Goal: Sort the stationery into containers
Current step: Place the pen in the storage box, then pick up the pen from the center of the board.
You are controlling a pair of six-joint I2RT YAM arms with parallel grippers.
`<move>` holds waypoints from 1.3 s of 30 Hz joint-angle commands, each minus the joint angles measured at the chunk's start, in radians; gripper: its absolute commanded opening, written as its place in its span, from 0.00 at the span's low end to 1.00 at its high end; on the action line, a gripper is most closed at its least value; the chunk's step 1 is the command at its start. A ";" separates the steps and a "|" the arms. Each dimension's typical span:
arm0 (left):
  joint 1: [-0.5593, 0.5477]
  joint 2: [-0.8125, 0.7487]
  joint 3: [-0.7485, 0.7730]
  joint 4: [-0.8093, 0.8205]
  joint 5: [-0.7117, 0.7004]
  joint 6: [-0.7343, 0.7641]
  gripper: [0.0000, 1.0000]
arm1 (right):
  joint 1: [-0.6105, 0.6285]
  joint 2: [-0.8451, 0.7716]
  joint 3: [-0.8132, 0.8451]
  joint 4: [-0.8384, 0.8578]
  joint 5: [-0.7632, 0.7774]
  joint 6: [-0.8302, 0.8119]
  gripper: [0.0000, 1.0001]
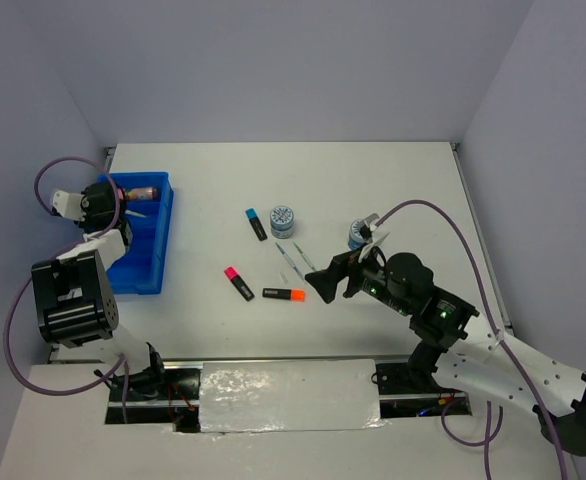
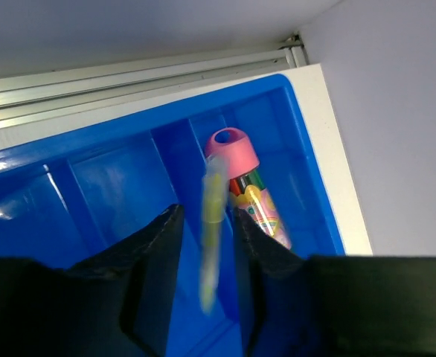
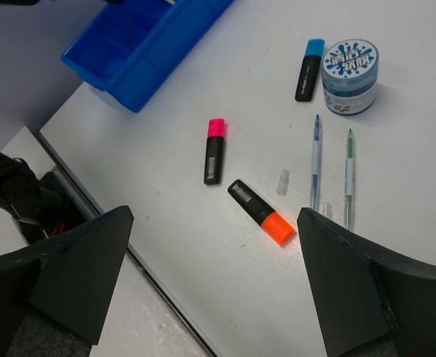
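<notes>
The blue tray [image 1: 148,262] lies at the far left; the pink tube [image 2: 248,190] lies in its end compartment. My left gripper [image 2: 207,214] hangs over the tray with its jaws apart. The yellow stick [image 2: 212,223] is blurred between them, touching neither finger. My right gripper [image 3: 212,223] is wide open and empty above the orange-capped highlighter [image 3: 259,212]. The pink-capped [image 3: 214,152] and blue-capped [image 3: 309,68] highlighters, two thin pens [image 3: 315,160] and a lidded tub [image 3: 350,67] lie on the table. A second tub [image 1: 358,235] sits by the right arm.
A small clear cap [image 3: 283,182] lies between the orange highlighter and the pens. The table's near edge has a metal strip [image 1: 288,395]. White walls close in the back and both sides.
</notes>
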 commanded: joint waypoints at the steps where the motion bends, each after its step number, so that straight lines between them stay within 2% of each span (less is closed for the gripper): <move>1: 0.006 0.005 0.026 0.051 -0.012 0.013 0.47 | -0.005 0.020 0.031 0.022 -0.009 -0.024 1.00; 2: 0.006 0.011 0.044 0.018 -0.014 0.013 0.58 | -0.004 0.031 0.034 0.022 -0.011 -0.025 1.00; 4: 0.006 0.008 0.052 -0.006 -0.020 0.013 0.67 | -0.007 0.036 0.035 0.027 -0.015 -0.025 1.00; 5: 0.008 0.000 0.052 -0.018 -0.021 0.007 0.79 | -0.005 0.042 0.038 0.027 -0.014 -0.027 1.00; 8: 0.006 -0.024 0.063 -0.059 -0.017 -0.019 0.99 | -0.007 0.051 0.051 0.021 -0.004 -0.036 1.00; 11: 0.006 -0.069 0.103 -0.174 0.005 -0.062 0.99 | -0.026 0.117 0.078 -0.004 0.017 -0.054 1.00; 13: -0.002 -0.095 0.162 -0.275 0.025 -0.074 0.99 | -0.094 0.177 0.115 -0.035 0.000 -0.051 1.00; 14: -0.009 -0.101 0.248 -0.329 0.025 -0.062 0.99 | -0.123 0.212 0.126 -0.064 -0.017 -0.051 1.00; 15: -0.034 -0.107 0.302 -0.477 0.019 -0.059 0.99 | -0.149 0.290 0.138 -0.076 -0.035 -0.053 0.99; 17: -0.063 -0.127 0.444 -0.594 0.014 -0.018 0.99 | -0.197 0.378 0.184 -0.120 -0.022 -0.069 0.98; 19: -0.100 -0.152 0.520 -0.725 0.048 0.013 0.99 | -0.221 0.511 0.245 -0.177 0.000 -0.083 0.91; 20: -0.107 -0.164 0.564 -0.754 0.130 0.057 0.99 | -0.237 0.557 0.270 -0.196 0.008 -0.086 0.86; 21: -0.130 -0.197 0.568 -0.783 0.181 0.082 0.99 | -0.241 0.641 0.293 -0.209 0.003 -0.099 0.76; 23: -0.169 -0.243 0.494 -0.777 0.290 0.156 0.99 | -0.241 0.717 0.345 -0.216 0.008 -0.112 0.63; 26: -0.280 -0.349 0.338 -0.756 0.341 0.251 0.99 | -0.244 0.858 0.420 -0.225 0.035 -0.140 0.56; 27: -0.355 -0.377 0.301 -0.763 0.335 0.274 0.99 | -0.244 0.888 0.440 -0.234 0.048 -0.148 0.52; 30: -0.483 -0.504 0.177 -0.796 0.321 0.329 0.99 | -0.244 0.981 0.498 -0.254 0.077 -0.175 0.51; 33: -0.560 -0.581 0.085 -0.823 0.342 0.377 0.99 | -0.244 1.039 0.523 -0.254 0.084 -0.188 0.49; 36: -0.603 -0.684 0.006 -0.829 0.321 0.414 0.99 | -0.243 1.093 0.554 -0.259 0.071 -0.186 0.47; 39: -0.643 -0.698 -0.038 -0.825 0.323 0.412 0.99 | -0.240 1.116 0.575 -0.251 0.045 -0.180 0.46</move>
